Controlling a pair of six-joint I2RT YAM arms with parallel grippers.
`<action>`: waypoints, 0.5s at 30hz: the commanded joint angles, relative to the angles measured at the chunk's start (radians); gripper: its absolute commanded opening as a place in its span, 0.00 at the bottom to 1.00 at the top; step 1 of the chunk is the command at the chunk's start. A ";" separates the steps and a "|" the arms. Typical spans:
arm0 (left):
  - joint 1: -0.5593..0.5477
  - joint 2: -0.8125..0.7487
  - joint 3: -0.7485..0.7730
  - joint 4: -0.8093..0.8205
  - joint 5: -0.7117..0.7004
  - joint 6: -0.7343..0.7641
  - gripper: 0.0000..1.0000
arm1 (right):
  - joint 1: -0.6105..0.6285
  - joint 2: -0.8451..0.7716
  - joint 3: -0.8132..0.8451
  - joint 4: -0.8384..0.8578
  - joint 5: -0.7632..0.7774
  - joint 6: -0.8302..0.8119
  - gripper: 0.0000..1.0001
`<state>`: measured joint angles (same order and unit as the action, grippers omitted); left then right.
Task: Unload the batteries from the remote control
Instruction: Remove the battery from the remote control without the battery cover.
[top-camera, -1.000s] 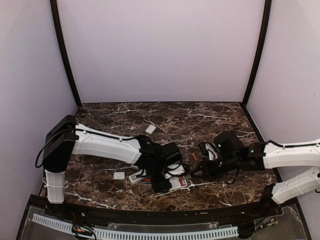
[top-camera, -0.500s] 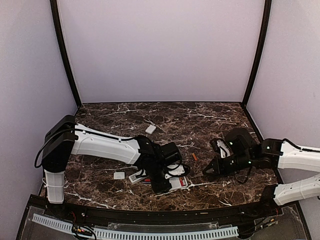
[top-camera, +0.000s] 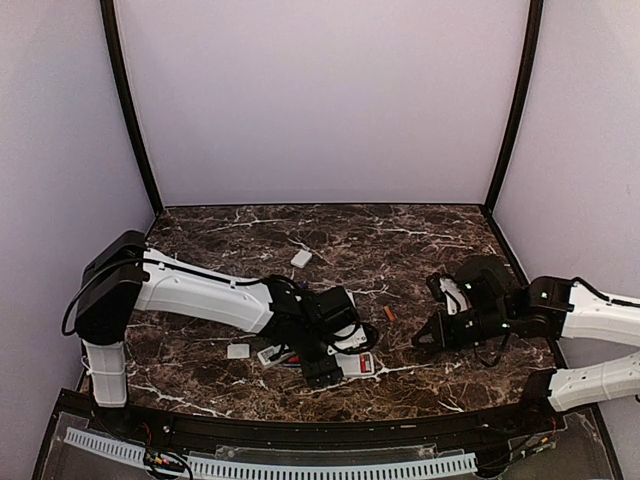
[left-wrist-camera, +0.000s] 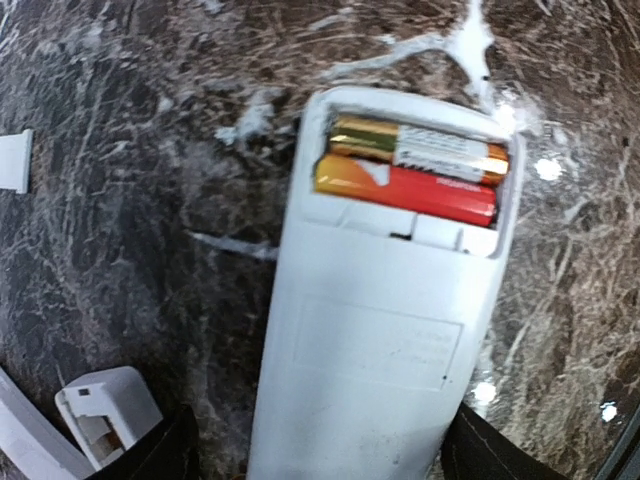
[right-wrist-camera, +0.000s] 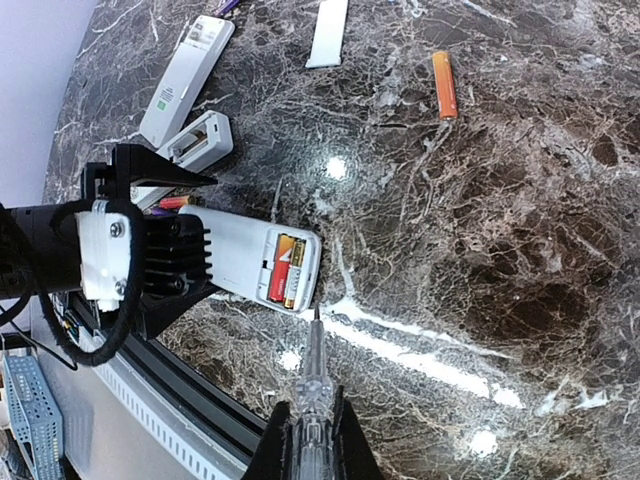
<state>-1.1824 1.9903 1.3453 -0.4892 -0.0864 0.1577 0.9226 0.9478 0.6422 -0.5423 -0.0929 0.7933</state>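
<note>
A white remote control lies back up on the marble, its compartment uncovered with two batteries side by side, one gold and grey, one orange-red. My left gripper is open and straddles the remote's body, with marble showing between the left finger and the remote. My right gripper is shut on a clear pointed tool, whose tip hangs just off the remote's battery end, not touching. A loose orange battery lies on the table between the arms.
A second white remote and a small white open piece lie behind the left gripper. Flat white covers lie farther back and to the left. The table's front rail is close to the first remote.
The right arm drew back to the right with the tool, away from the remote. The left gripper's jaws widened around the remote. The loose orange battery now shows between the arms.
</note>
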 joint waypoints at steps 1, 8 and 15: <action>0.045 -0.013 -0.046 -0.033 -0.169 0.018 0.82 | 0.001 -0.027 0.004 0.011 0.017 -0.019 0.00; 0.094 -0.030 -0.030 -0.020 -0.183 -0.031 0.84 | 0.001 -0.046 -0.006 0.024 0.010 -0.023 0.00; 0.117 -0.074 -0.019 -0.021 -0.089 -0.113 0.84 | 0.001 -0.068 -0.033 0.068 0.019 -0.028 0.00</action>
<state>-1.0916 1.9789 1.3380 -0.4603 -0.2184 0.1143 0.9226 0.8917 0.6308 -0.5186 -0.0917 0.7792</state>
